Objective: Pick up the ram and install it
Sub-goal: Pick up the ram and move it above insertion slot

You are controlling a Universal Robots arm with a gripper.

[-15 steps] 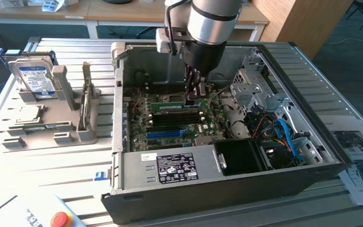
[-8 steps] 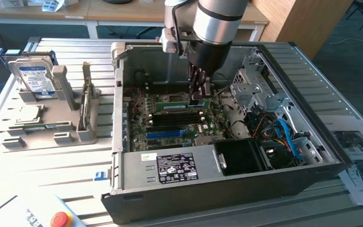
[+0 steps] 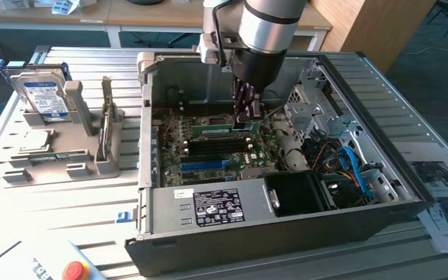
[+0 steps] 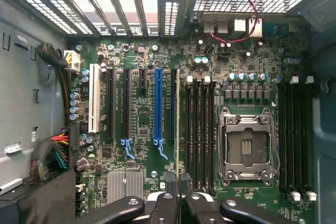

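My gripper (image 3: 244, 122) reaches down into the open computer case (image 3: 410, 192) and is shut on the ram (image 3: 212, 129), a thin green stick held low over the motherboard. In the wrist view the ram (image 4: 178, 124) shows edge-on as a narrow pale line running away from the two black fingers (image 4: 169, 203) of the gripper (image 4: 178, 200). It lies alongside the bank of black memory slots (image 4: 199, 129), between them and the long blue slot (image 4: 158, 106). I cannot tell whether it touches a slot.
An open processor socket (image 4: 247, 148) sits past the memory slots, with a second bank of slots (image 4: 296, 135) beyond it. A grey fixture (image 3: 68, 157) at the exterior view's left holds a hard drive (image 3: 41, 96) and another upright board (image 3: 107, 125). The power supply (image 3: 208, 207) closes the case's near side.
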